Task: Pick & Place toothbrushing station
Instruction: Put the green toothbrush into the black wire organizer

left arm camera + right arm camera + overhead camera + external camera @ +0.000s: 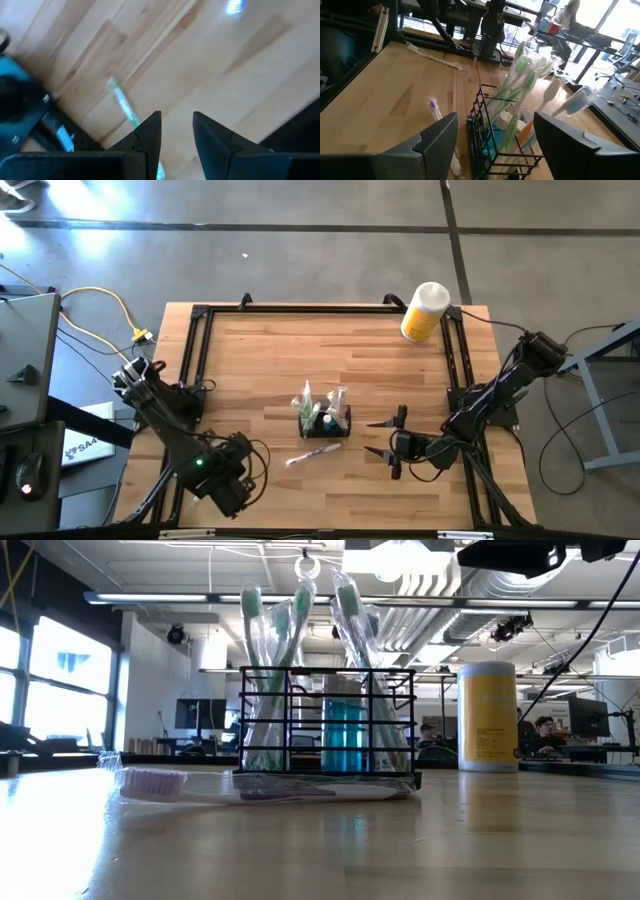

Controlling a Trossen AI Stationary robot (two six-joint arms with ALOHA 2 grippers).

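Note:
The toothbrushing station, a small black wire organiser box [326, 421], stands on its base near the middle of the wooden table. It holds several clear-wrapped toothbrushes upright and shows in the low view [325, 725] and the right wrist view [492, 142]. My right gripper [380, 437] is open just to the right of it, well above the table, its fingers pointing at the box and apart from it [495, 150]. My left gripper [238, 448] hovers open and empty over a wrapped toothbrush at the near left [176, 135].
A wrapped purple-headed toothbrush [314, 452] lies flat just in front of the box [250, 788]. Another wrapped toothbrush with green bristles lies under my left gripper [122, 105]. A yellow bottle with a white cap [424, 311] stands at the far right. A black frame [197, 360] rims the table.

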